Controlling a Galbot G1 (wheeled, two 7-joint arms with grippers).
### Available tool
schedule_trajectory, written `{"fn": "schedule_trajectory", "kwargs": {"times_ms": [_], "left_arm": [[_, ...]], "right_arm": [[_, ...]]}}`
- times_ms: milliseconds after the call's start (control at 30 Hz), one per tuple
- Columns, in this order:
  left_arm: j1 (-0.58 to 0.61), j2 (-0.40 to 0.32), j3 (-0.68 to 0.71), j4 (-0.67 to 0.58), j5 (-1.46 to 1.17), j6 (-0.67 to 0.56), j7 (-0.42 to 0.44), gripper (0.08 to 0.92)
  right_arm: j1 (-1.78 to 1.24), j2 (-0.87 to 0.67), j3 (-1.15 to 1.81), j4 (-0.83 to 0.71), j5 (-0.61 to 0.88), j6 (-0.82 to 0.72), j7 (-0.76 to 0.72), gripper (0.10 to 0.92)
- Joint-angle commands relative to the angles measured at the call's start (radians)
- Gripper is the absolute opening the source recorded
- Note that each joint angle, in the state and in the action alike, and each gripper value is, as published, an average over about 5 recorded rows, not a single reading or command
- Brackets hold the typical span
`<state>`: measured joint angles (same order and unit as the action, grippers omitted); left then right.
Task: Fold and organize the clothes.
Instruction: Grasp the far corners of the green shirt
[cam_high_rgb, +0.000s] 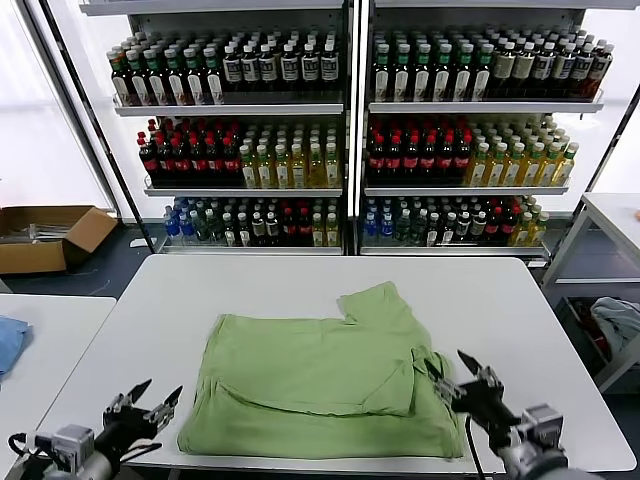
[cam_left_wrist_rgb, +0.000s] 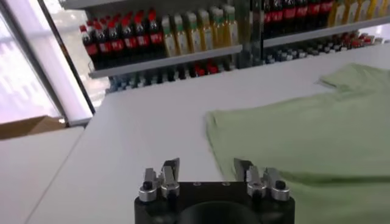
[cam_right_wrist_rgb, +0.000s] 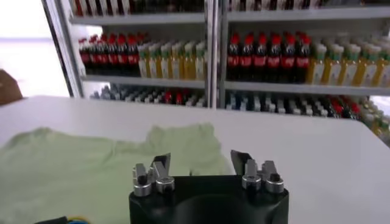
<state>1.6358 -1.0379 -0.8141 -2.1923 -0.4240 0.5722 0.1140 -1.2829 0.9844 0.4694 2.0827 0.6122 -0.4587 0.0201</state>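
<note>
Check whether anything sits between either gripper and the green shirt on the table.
Nothing visible does. The left gripper is open just off the near left corner of the shirt, with only bare white table between them. The right gripper is open above the shirt's near right edge.

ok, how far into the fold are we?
Done: the shirt lies partly folded on the table, one sleeve sticking out at the far side. In hand: nothing; left gripper and right gripper sit open at its near corners. Left: remaining folds, tidying.
</note>
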Motion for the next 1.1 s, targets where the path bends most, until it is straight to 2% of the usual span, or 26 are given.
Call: {"fn": "schedule_trajectory", "kwargs": {"times_ms": [33,167,367,533,767,900,1100], "left_arm": [[-0.276,0.121,0.11,0.185,-0.079,-0.004,0.023,0.736],[-0.428,0.144,0.246,0.333,-0.093,-0.022,0.051,0.812],[-0.62,0.138,0.413,0.521,-0.138,-0.025,0.054,0.822],[-0.712,0.127,0.491,0.62,-0.174,-0.027,0.052,0.823],[-0.766,0.09,0.545,0.684,-0.187,-0.028,0.042,0.823],[-0.774,0.062,0.554,0.696,-0.193,-0.027,0.032,0.823],[-0.783,0.056,0.573,0.725,-0.192,-0.029,0.031,0.823]], "right_arm": [[0.421,-0.035,-0.176,-0.293,0.06,0.009,-0.063,0.818],[0.565,-0.006,-0.287,-0.487,0.012,0.014,-0.136,0.822],[0.691,0.073,-0.376,-0.712,-0.024,0.019,-0.17,0.823],[0.76,0.12,-0.419,-0.825,-0.047,0.016,-0.172,0.823],[0.773,0.155,-0.433,-0.89,-0.092,0.013,-0.166,0.823],[0.731,0.154,-0.426,-0.866,-0.108,0.012,-0.163,0.823],[0.684,0.152,-0.416,-0.846,-0.11,0.001,-0.156,0.823]]}}
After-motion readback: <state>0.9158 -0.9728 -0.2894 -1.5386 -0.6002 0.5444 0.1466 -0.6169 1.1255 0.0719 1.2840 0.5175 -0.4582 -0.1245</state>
